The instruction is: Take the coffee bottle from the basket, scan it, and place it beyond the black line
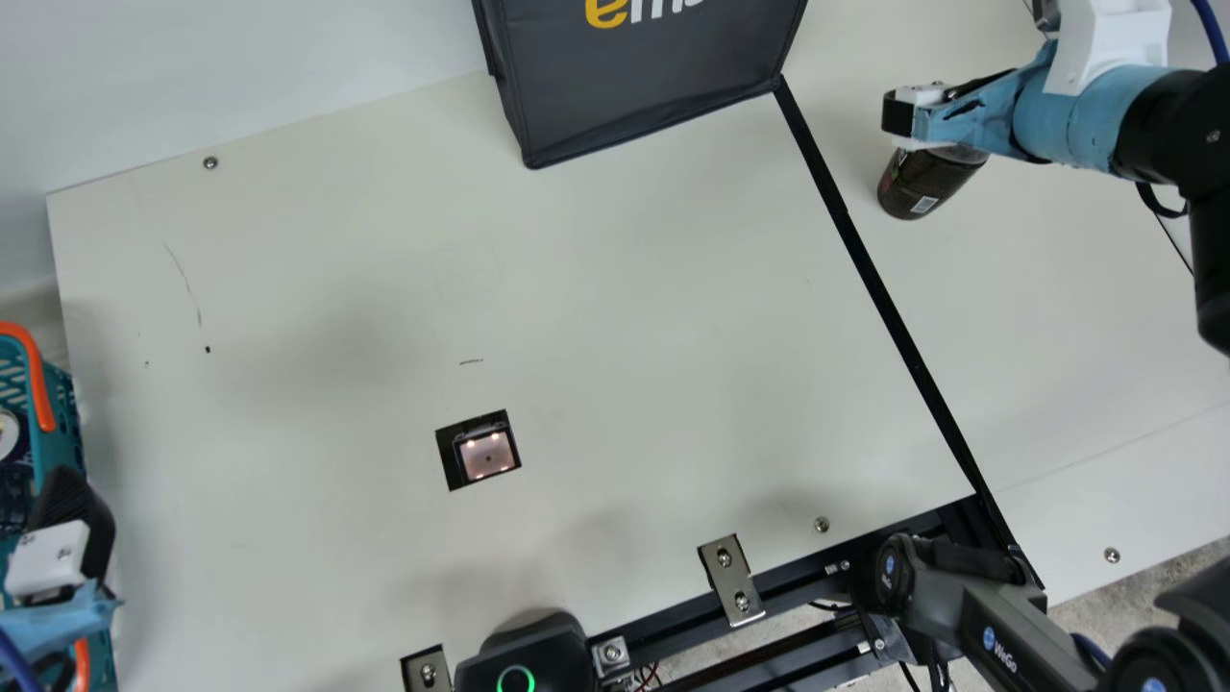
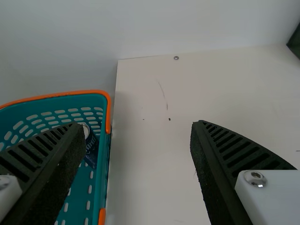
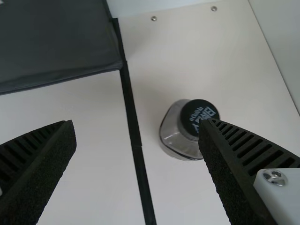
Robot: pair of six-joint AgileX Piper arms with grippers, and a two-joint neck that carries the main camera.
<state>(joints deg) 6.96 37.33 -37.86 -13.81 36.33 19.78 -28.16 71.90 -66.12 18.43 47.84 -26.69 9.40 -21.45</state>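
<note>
The coffee bottle (image 1: 924, 185) stands on the table right of the black line (image 1: 894, 317), its upper part hidden under my right gripper (image 1: 901, 117). In the right wrist view the bottle (image 3: 173, 133), black cap up, is partly covered by one finger of my right gripper (image 3: 136, 124); those fingers are wide apart, and the black line (image 3: 140, 171) runs between them. My left gripper (image 1: 79, 529) is at the basket (image 1: 60, 442) on the left. Seen from its wrist, my left gripper (image 2: 137, 125) is open and holds nothing, with the basket (image 2: 75, 102) partly behind one finger.
A scanner (image 1: 487, 456) sits in a cutout of the table. A dark fabric box (image 1: 644, 86) stands at the far side, its corner by the black line. A dark blue can (image 2: 91, 147) is inside the basket. Metal brackets (image 1: 730, 580) and a black rail are at the near edge.
</note>
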